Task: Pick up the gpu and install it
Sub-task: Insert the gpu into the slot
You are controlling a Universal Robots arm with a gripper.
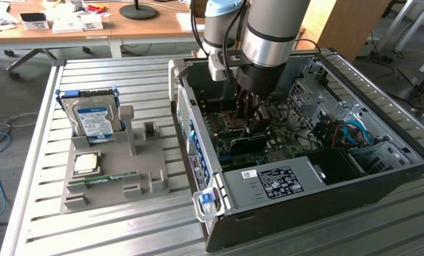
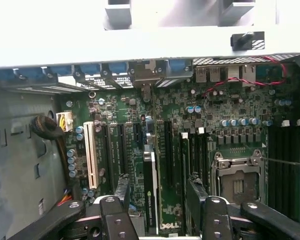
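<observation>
GPU (image 2: pixel 151 192) stands edge-up in its motherboard (image 2: pixel 190 130) slot, at six o'clock below the gripper (image 2: pixel 160 192); jaws wide, holding nothing. Seating looks done; any release should rise straight, avoiding sideways drag.

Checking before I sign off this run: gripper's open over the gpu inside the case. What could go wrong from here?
1. The gpu stands edge-on between the fingers of the open gripper; full seating can't be told, so it may tilt loose.
2. The fingers flank it closely; sideways drift on the way out could knock it.
3. The CPU socket lies near one finger; a bump could damage it.
</observation>
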